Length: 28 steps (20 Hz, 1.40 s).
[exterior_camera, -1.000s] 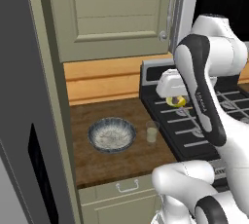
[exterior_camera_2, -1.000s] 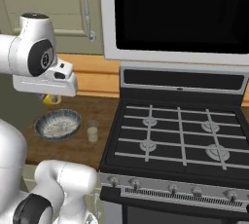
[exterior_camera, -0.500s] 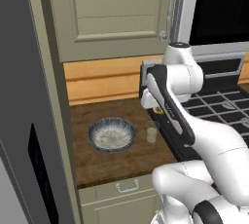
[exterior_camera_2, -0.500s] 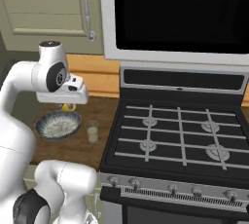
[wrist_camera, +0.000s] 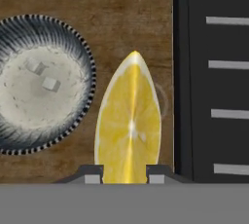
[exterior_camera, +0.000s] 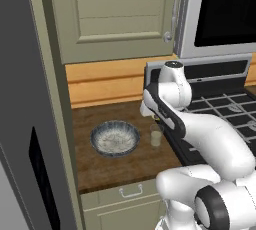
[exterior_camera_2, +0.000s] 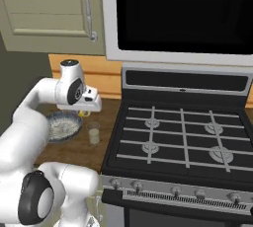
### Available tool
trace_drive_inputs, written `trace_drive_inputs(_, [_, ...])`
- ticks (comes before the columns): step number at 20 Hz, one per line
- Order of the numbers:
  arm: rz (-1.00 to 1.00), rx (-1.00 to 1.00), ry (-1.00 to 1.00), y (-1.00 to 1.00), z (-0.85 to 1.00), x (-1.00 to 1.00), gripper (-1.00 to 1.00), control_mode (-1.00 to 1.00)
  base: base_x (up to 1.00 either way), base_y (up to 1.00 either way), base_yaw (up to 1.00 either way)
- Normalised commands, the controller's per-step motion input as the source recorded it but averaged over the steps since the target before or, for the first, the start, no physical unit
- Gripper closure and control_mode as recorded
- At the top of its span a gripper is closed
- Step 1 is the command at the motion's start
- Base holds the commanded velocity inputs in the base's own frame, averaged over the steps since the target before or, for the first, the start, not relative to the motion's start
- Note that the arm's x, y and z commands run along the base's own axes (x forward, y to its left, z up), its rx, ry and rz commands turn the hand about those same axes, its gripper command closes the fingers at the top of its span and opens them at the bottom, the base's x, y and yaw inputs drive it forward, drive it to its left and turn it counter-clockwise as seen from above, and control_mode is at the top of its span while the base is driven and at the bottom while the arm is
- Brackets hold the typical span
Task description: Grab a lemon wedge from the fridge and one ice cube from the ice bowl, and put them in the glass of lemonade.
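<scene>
1. While I watch the hand view, the gripper (wrist_camera: 124, 177) has its fingers clamped on the wedge (wrist_camera: 129, 121).
2. From the wedge, the bowl (wrist_camera: 46, 84) lies at nine o'clock on the counter (wrist_camera: 121, 13).
3. Just under the wedge, the glass (exterior_camera: 156, 135) stands beside the stove (exterior_camera_2: 183, 137).

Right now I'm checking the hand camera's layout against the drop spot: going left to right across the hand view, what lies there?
Ice bowl → lemon wedge held in the tool, over the wooden counter → black stove edge with its grates.
</scene>
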Motion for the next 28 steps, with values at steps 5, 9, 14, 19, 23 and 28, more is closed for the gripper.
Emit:
trace_drive_inputs(5, [0.00,0.00,0.03,-0.17,-0.30,0.08,1.00,-1.00,0.00,0.00,0.00])
trace_drive_inputs(9, [0.00,-0.04,0.09,0.00,-0.24,0.27,1.00,-1.00,0.00,0.00,0.00])
trace_drive_inputs(14, [0.00,-0.04,0.07,0.00,-0.21,0.29,1.00,-1.00,0.00,0.00,0.00])
trace_drive_inputs(19, [0.00,-0.04,0.00,0.00,-0.15,0.38,1.00,-1.00,0.00,0.00,0.00])
trace_drive_inputs(23, [0.00,-0.02,0.04,0.00,-0.03,0.22,1.00,-1.00,0.00,0.00,0.00])
trace_drive_inputs(28, [0.00,-0.03,0.01,0.00,-0.24,0.08,1.00,-1.00,0.00,0.00,0.00])
